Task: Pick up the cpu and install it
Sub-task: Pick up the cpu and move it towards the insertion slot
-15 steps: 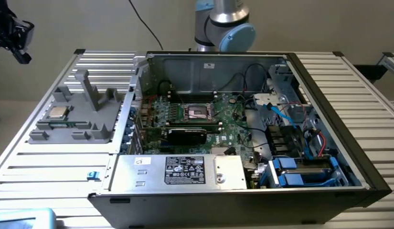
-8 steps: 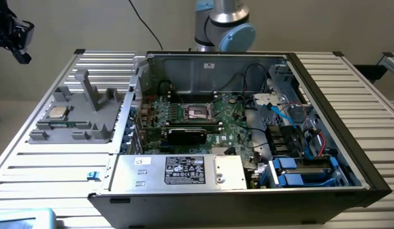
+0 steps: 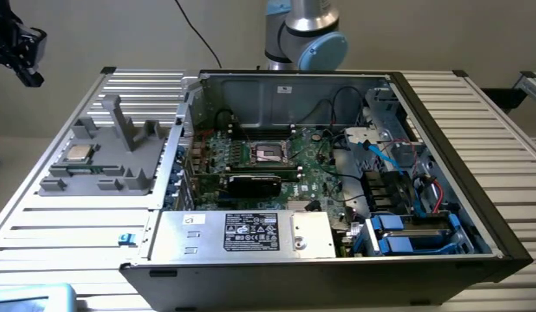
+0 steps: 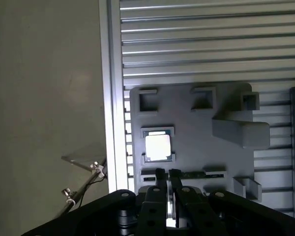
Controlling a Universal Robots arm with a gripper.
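Note:
The cpu is a small silver square lying flat in a pocket of the grey holder at the exterior view's left. My gripper hangs high above the table's left side, over the holder. In the wrist view the cpu shines in its recess on the holder, a good distance below my gripper. The two black fingers stand almost together with only a thin slit and nothing between them. The black socket sits on the motherboard inside the open computer case.
The holder has upright grey posts behind the cpu. Inside the case are a black graphics card, a silver power supply and blue drive bays. The arm's base stands behind the case. The slatted table extends around.

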